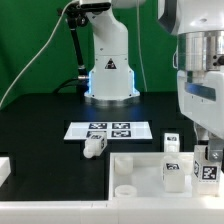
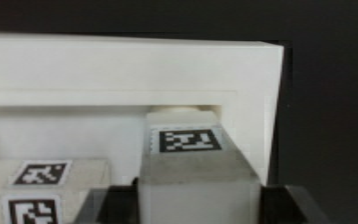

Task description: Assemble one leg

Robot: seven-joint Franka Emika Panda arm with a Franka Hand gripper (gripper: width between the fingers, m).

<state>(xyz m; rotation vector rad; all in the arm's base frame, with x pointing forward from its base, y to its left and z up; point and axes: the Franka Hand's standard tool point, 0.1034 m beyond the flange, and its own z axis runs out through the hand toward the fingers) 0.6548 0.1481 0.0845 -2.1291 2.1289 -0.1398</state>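
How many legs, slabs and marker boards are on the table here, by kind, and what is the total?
Legs: 4
Slab: 1
Marker board: 1
Total: 6

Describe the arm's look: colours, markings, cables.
White glossy arm with dark joint seams, on a round base glowing blue, with a black triangular mark. A black cable trails off it. The tool is white-grey with dark fingers.

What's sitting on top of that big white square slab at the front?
On the white slab stand two tagged legs, one free and one under the gripper. Its fingers grip that leg.
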